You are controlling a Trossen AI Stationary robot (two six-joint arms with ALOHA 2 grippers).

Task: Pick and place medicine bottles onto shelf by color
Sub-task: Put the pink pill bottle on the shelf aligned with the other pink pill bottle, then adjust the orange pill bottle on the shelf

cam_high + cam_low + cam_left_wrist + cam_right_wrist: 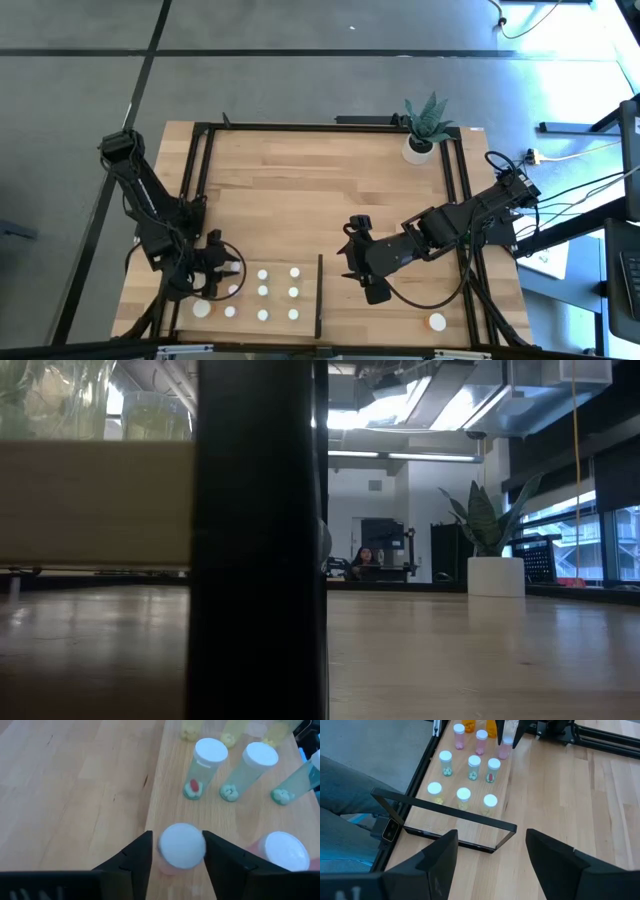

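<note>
Left gripper (180,852): fingers just apart around pink bottle (181,847) on shelf (165,795).
Right gripper (492,852): fingers apart, empty, beside shelf.

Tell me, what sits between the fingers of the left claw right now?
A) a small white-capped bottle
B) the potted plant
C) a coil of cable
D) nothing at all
A: in the left wrist view a white-capped bottle with a pinkish body stands between the left gripper's two dark fingers, at the edge of the shelf.
</note>
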